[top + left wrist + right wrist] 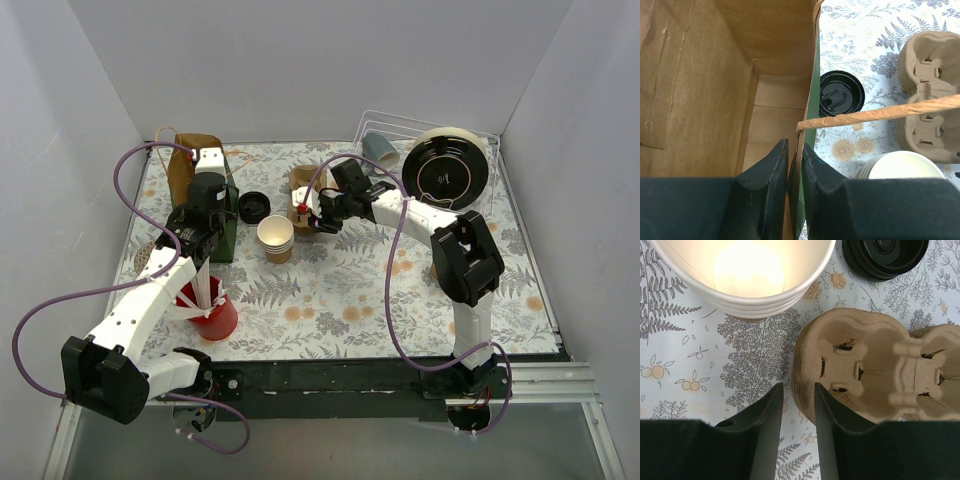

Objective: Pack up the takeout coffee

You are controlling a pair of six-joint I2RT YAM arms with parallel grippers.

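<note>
A stack of tan paper cups (276,238), white inside and without a lid, stands mid-table. A black lid (254,205) lies flat just behind it. Beside them sits a pulp cup carrier (300,192), its wells bare. My right gripper (797,386) is open astride the carrier's (875,370) near rim: one finger is over the table, the other over a well, with a gap beside the rim. The cups (745,270) are just beyond. My left gripper (795,144) is shut on the wall of the green-and-brown paper bag (700,100), which stands open.
A red cup of white sticks (210,312) stands near the left arm. A wire rack at the back right holds a black plate (445,170) and a grey-blue mug (380,148). The bag's twisted paper handle (880,112) stretches across in front of the carrier.
</note>
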